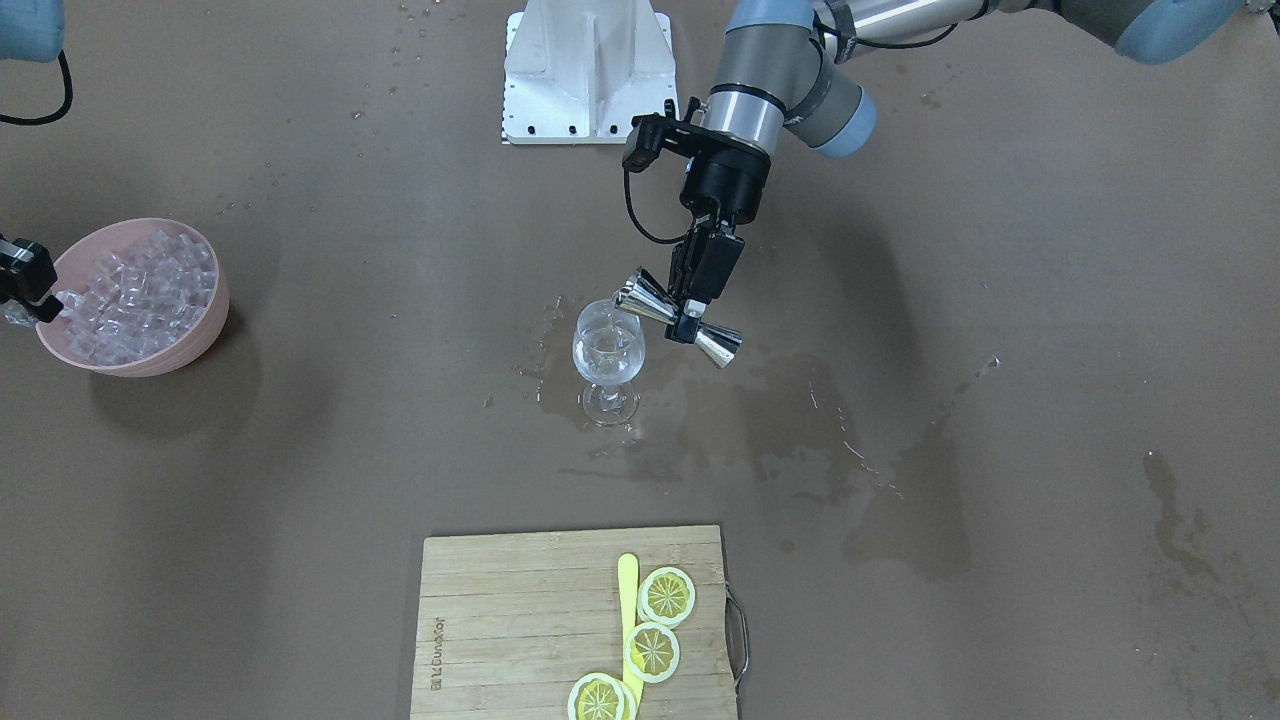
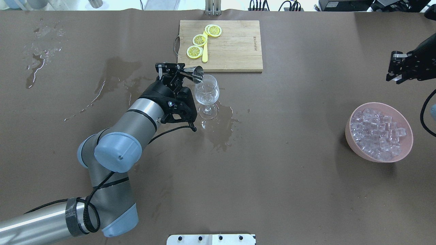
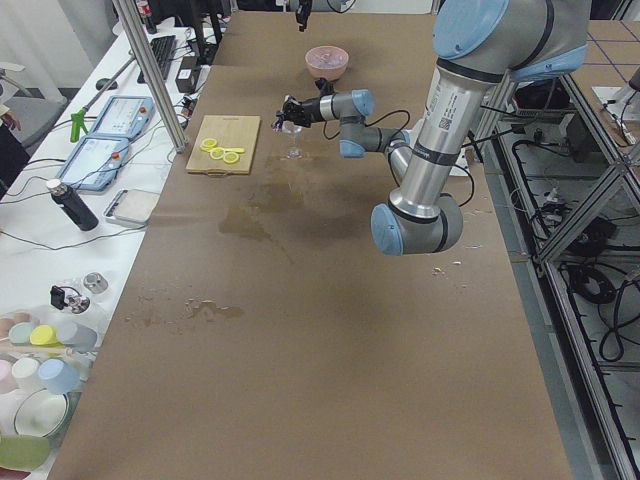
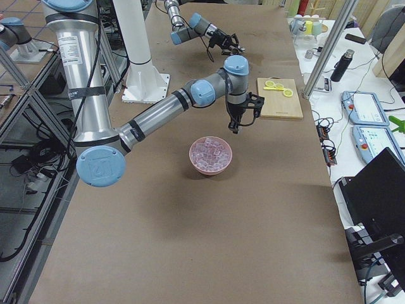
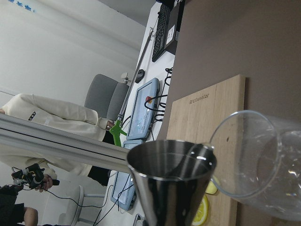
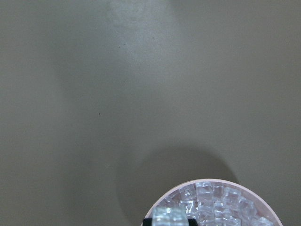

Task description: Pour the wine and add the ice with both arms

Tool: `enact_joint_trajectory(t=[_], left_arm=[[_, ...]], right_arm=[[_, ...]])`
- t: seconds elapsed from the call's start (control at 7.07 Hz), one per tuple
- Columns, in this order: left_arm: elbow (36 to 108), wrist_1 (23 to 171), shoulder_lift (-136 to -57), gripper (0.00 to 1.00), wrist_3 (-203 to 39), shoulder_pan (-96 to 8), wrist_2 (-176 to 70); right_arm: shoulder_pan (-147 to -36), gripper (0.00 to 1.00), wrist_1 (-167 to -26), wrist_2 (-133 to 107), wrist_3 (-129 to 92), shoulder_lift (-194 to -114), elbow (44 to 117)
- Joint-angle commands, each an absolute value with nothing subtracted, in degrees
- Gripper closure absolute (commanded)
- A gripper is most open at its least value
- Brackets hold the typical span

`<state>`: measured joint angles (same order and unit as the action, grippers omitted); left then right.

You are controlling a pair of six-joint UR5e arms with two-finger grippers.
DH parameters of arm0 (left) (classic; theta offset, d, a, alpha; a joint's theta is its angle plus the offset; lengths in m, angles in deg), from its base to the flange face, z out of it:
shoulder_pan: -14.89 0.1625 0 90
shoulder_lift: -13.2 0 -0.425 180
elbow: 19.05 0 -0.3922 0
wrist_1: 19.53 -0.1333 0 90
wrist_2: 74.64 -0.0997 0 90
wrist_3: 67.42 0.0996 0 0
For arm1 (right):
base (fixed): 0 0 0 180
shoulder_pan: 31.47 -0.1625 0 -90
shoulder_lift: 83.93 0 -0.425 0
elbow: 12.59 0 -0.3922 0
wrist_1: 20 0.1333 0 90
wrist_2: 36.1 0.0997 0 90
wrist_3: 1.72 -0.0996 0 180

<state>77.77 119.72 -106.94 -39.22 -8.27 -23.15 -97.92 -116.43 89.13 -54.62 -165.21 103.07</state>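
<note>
The wine (image 2: 205, 99) is a thin clear pool low in the upright glass (image 2: 208, 84); the ice (image 2: 377, 134) lies heaped as clear cubes in a pink bowl (image 2: 357, 151); the left arm (image 2: 141, 114) tilts a steel measure (image 1: 645, 295) against the glass rim, left claw (image 1: 688, 318) clamped on it; the right claw (image 1: 18, 300) hangs at the bowl's edge, pinching one cube (image 6: 169, 217).

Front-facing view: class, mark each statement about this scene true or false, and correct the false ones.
1. The left gripper tips a jigger over the glass. True.
2. The ice lies on the board. False: it is in the pink bowl.
3. Lemon slices lie on the board. True.
4. The glass lies on its side. False: it stands upright.
5. The table is dry. False: wet patches show near the glass.
</note>
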Motion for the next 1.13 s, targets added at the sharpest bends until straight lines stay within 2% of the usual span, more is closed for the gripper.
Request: enact_joint_trajectory(t=[0.0, 0.57, 0.99], left_arm=[[77.6, 119.5, -106.9, 1.00, -37.8, -8.4, -24.3], [77.6, 114.8, -108.7, 1.00, -33.3, -8.6, -26.2], [77.6, 112.0, -110.0, 1.00, -29.6, -8.6, -26.9]], right_arm=[[-97.7, 0.83, -116.5, 88.5, -54.6, -165.0, 102.9], [-97.7, 0.83, -116.4, 88.4, -54.6, -164.8, 103.1], [-97.9, 0.83, -116.4, 88.6, -54.5, -160.9, 103.5]])
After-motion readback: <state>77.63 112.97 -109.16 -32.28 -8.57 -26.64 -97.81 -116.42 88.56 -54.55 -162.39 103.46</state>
